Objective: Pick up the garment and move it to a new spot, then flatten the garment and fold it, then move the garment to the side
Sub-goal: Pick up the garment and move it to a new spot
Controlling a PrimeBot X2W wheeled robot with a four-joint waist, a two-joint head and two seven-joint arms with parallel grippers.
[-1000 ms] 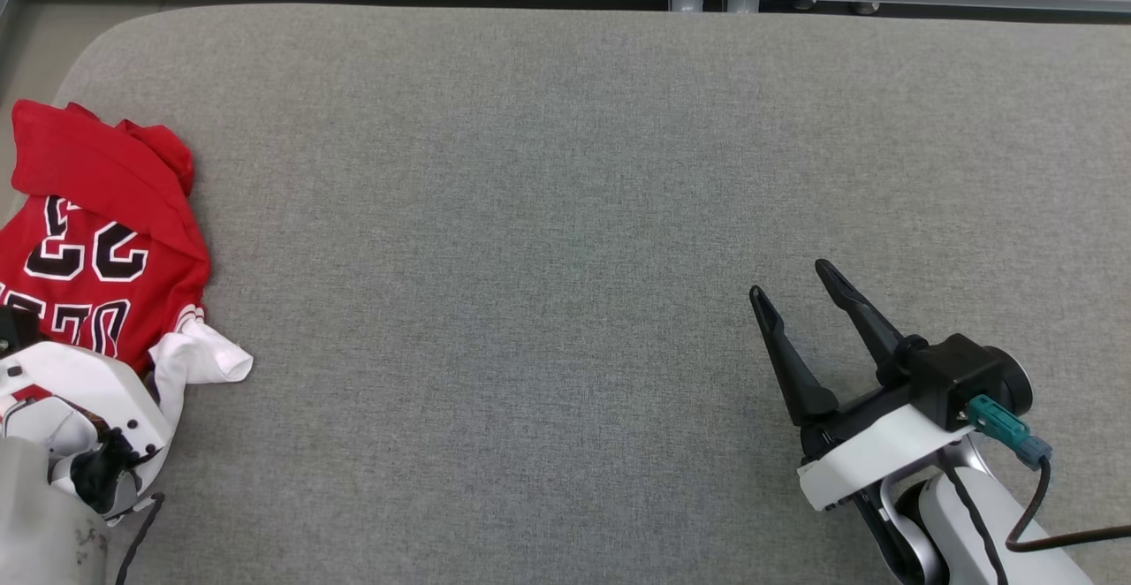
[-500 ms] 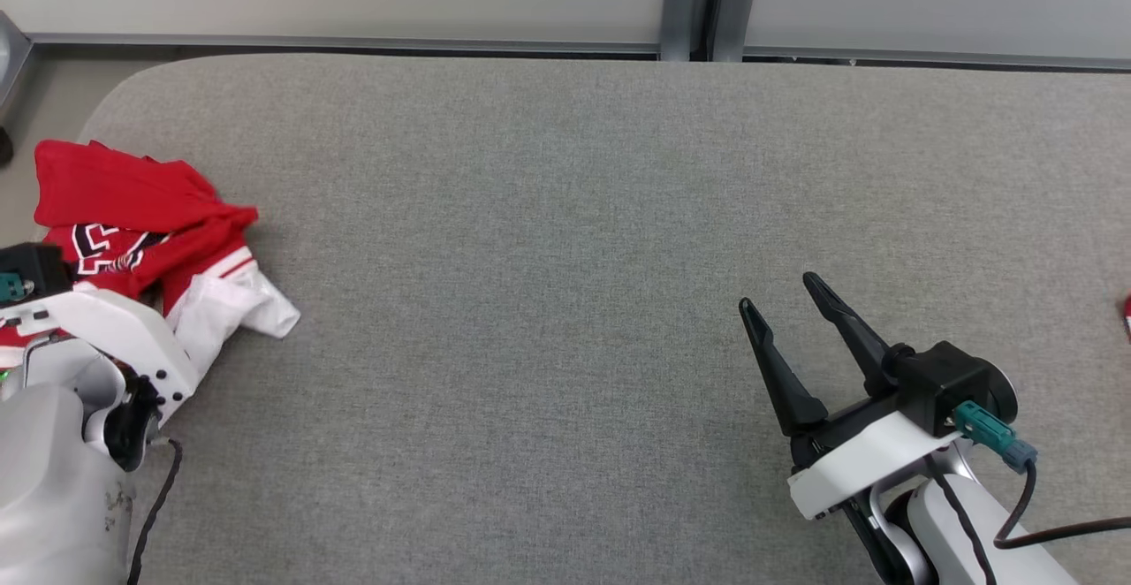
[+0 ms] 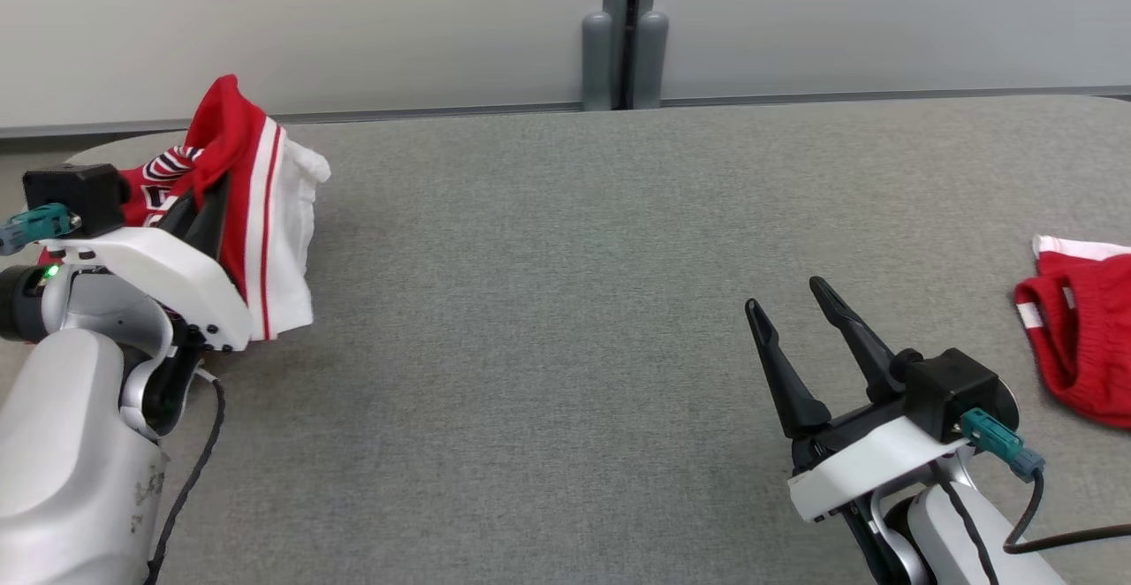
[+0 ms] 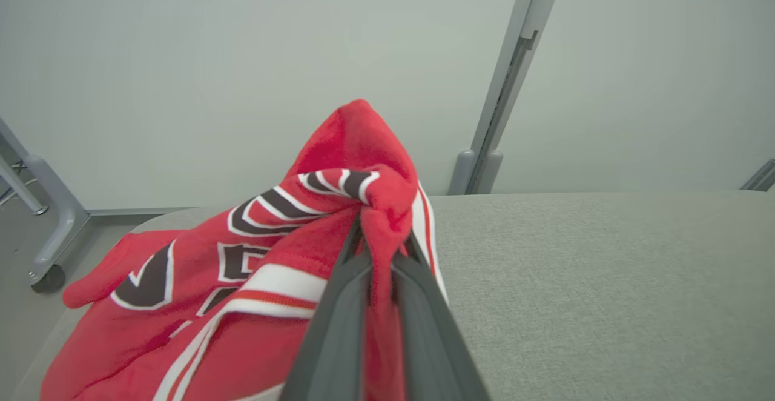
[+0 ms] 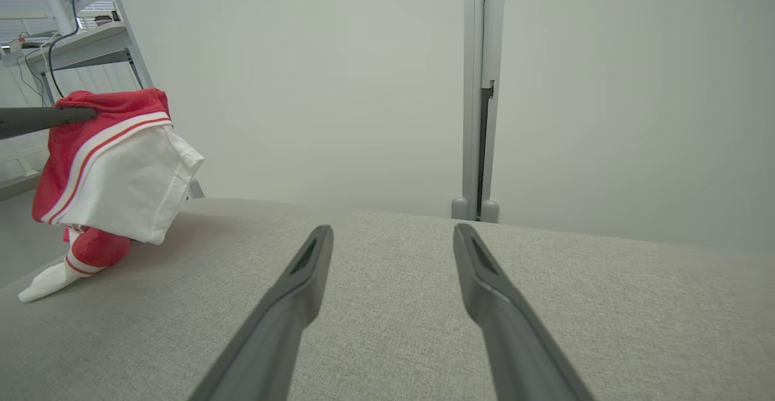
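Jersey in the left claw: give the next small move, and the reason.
Probably carry the jersey to the robot's right, toward the middle of the table. The left claw is shut on it, bunched and lifted at the table's left edge; the middle is bare.

Head view down over grey table (image 3: 530, 346); wrist views low, toward wall (image 5: 303, 86); red garment (image 3: 225, 125) in all three
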